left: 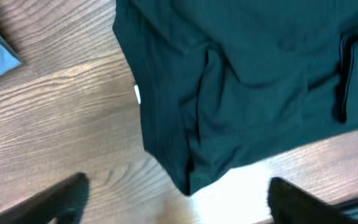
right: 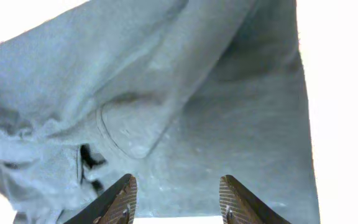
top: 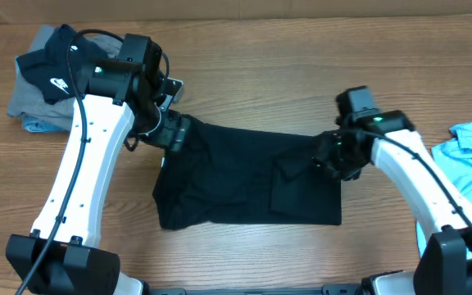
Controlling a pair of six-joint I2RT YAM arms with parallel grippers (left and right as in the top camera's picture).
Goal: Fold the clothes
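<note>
— Step in hand?
— Between folds, seemingly. Left claw (left: 178, 199) wide, right claw (right: 178, 199) narrower; both empty, over the black T-shirt (top: 248, 176), partly folded, middle of the tabletop (top: 244, 74).
— Next?
— Probably pinching one short edge squarely, then carrying it across.

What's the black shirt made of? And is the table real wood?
The shirt looks like soft, matte knit cloth, probably cotton: it wrinkles, folds and lies limp with no shine. The table looks like wood with a smooth finish: brown grain lines run along it. It may be a printed wood-look top; the pictures cannot tell.
</note>
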